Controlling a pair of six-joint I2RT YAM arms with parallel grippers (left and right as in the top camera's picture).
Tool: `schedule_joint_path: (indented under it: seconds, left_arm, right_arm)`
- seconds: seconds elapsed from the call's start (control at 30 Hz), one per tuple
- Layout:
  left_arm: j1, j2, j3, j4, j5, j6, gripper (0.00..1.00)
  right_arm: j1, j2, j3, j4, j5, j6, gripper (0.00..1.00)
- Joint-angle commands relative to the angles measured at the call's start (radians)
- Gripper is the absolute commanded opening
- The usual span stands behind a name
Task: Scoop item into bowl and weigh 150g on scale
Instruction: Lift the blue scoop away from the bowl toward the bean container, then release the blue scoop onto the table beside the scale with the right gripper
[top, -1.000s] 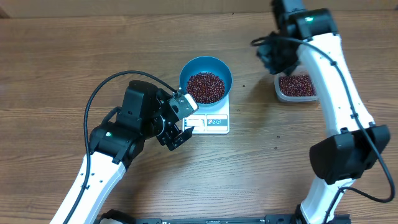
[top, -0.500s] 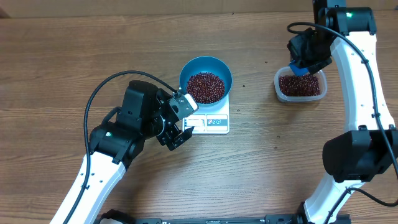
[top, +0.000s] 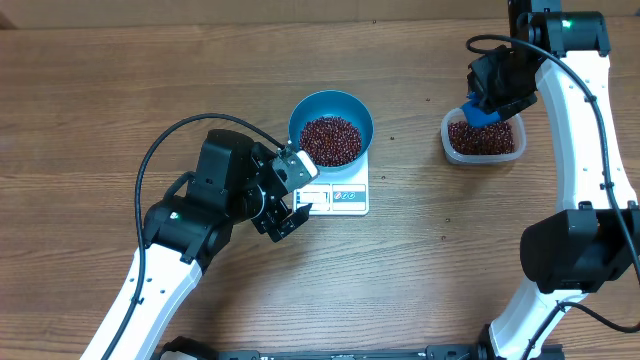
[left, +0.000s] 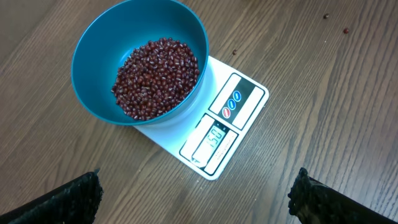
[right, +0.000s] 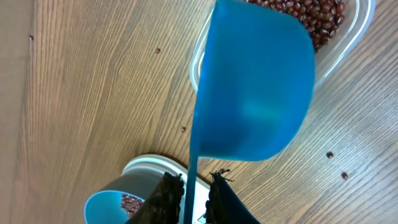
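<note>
Beans (left: 157, 74) heaped in bowl (left: 93, 68) on scale (left: 239, 99), mid-bench (top: 150, 80). My left gripper (left: 196, 183) gapes wide, empty, just left of the scale. Right gripper (right: 196, 186) over tub (top: 484, 140), far right, scoop (right: 255, 87) handle between its fingers; clamped or slack, cannot tell. Risk: a slack hold drops the scoop, scattering beans.

table (top: 100, 100) centre: scale (top: 345, 197), display edge toward near edge | on scale, far part: bowl (top: 330, 100) | in bowl: beans (top: 331, 140) | toward far right corner, well apart from scale: tub (top: 446, 140), more beans inside | over tub's far-left rim: scoop (top: 482, 115)
</note>
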Motion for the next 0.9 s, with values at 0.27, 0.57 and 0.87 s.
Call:
schedule_joint_path:
  seconds: [0.27, 0.57, 0.87]
  left_arm:
    - [0.005, 0.003, 0.027, 0.0, 0.008, -0.017, 0.99]
    - [0.005, 0.003, 0.027, 0.0, 0.008, -0.017, 1.0]
    - [0.005, 0.003, 0.027, 0.0, 0.008, -0.017, 0.99]
  right_arm:
    - [-0.004, -0.046, 0.029, -0.001, 0.015, -0.005, 0.19]
    - [-0.004, -0.046, 0.029, -0.013, 0.066, -0.034, 0.18]
    - [-0.03, -0.046, 0.029, -0.014, 0.072, -0.034, 0.04]
